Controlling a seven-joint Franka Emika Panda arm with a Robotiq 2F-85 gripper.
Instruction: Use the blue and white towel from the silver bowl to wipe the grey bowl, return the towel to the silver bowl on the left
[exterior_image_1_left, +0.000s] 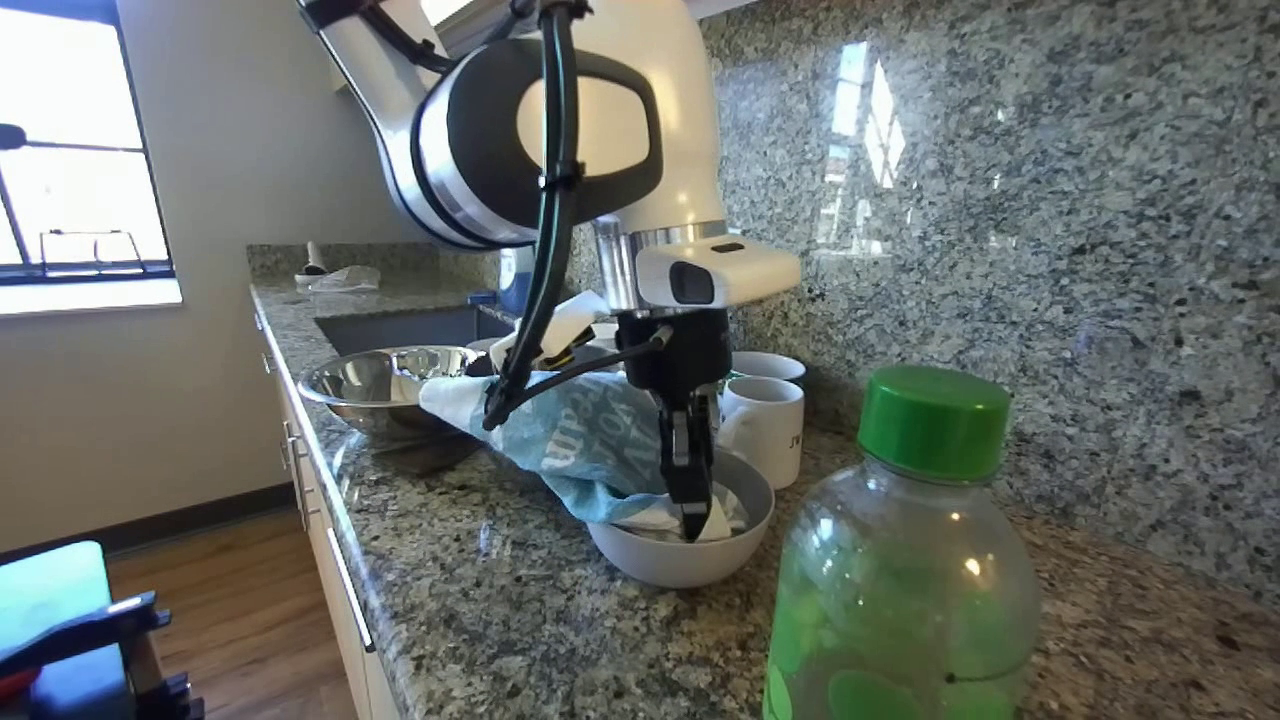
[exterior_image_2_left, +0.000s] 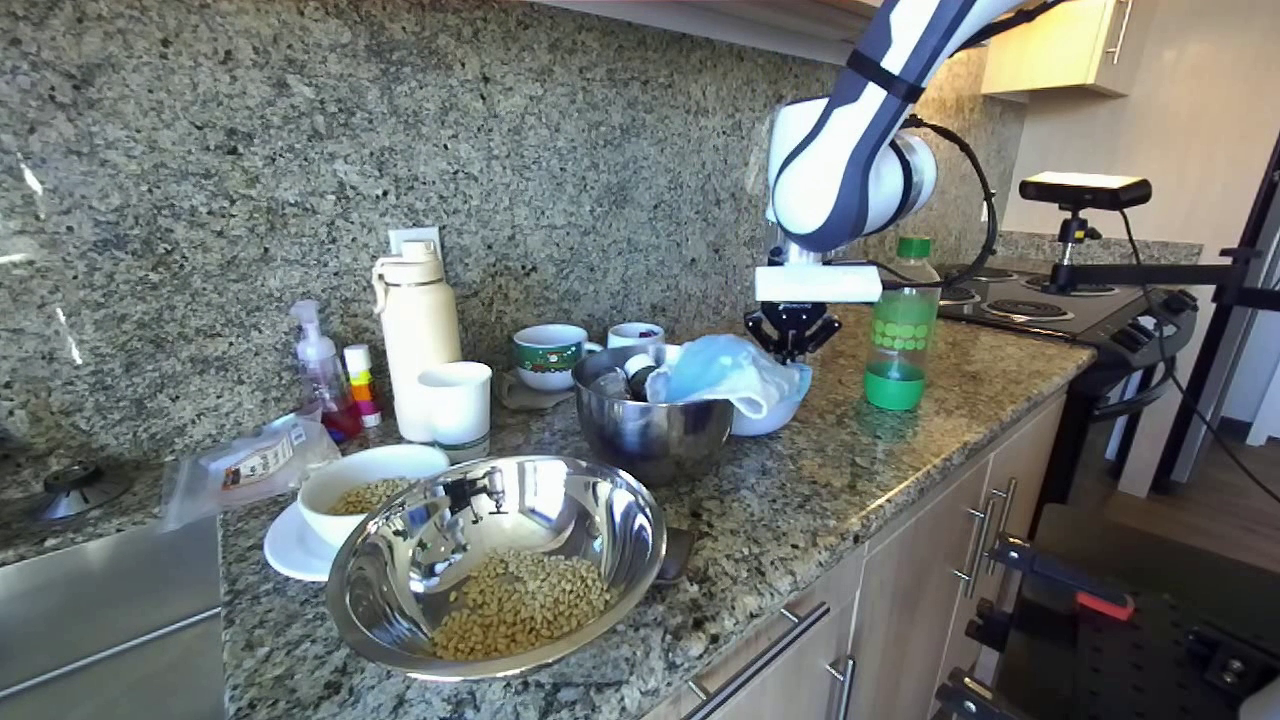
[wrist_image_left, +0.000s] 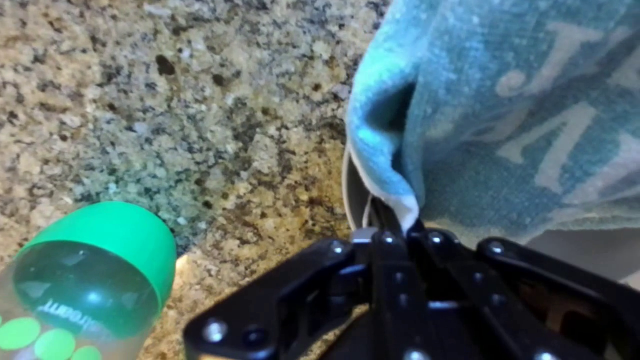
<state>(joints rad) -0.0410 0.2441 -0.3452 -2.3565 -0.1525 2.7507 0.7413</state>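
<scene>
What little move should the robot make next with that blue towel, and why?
Probably a short, gentle wipe, sliding the towel along the inside of the grey bowl. The hand appears shut on the towel's edge and reaches down inside that bowl, with some cloth lying over its rim, so wiping looks like the natural step.

Green-capped bottle (exterior_image_2_left: 903, 335) near the black stove (exterior_image_2_left: 1080, 323), cream flask (exterior_image_2_left: 420, 322) partly behind a white cup (exterior_image_2_left: 456, 405).

Rumpled blue and white towel (exterior_image_1_left: 600, 455), partly inside grey bowl (exterior_image_1_left: 665, 562), deep silver bowl (exterior_image_2_left: 650, 440) upright nearby.
</scene>
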